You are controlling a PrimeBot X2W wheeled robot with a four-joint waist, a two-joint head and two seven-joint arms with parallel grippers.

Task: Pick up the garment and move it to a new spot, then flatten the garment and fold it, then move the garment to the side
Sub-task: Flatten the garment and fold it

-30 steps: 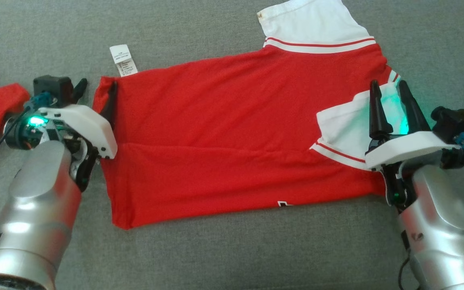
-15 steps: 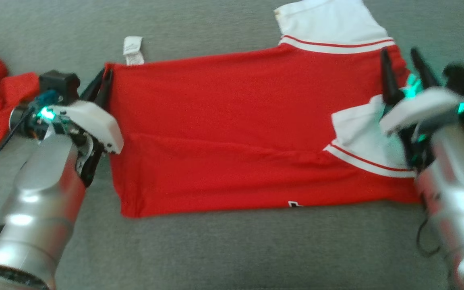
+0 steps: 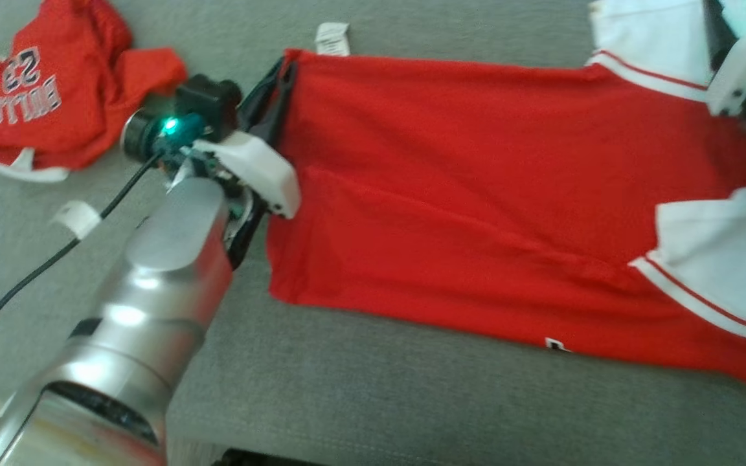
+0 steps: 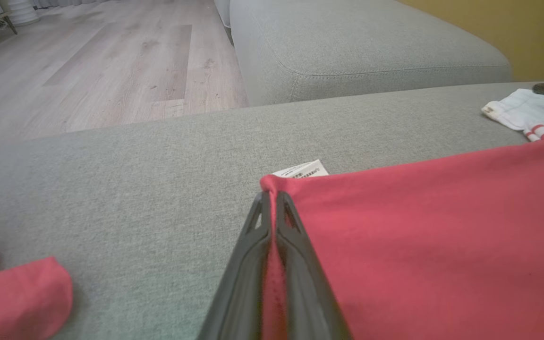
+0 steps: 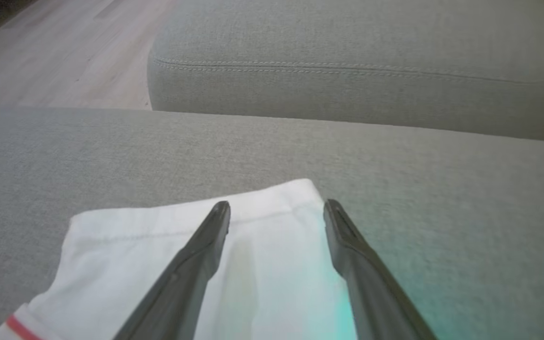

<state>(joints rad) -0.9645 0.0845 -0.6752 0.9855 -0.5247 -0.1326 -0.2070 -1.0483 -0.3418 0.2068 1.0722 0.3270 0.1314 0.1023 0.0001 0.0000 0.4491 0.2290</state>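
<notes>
Fold step in hand. The garment (image 3: 463, 194) lies flat on the sofa (image 3: 412, 401). The left tool (image 4: 272, 200) is clamped on the garment's hem corner, just beside the care label (image 4: 302, 169). The right tool (image 5: 276, 210) hovers with jaws apart over the garment's white sleeve (image 5: 135, 236), gripping nothing. Next move, by judgement: close the right tool on that sleeve edge, then lift both corners together across the garment.

Garment (image 3: 476, 194) lies on the sofa (image 3: 412, 401), second garment (image 3: 56, 97) to its left
</notes>
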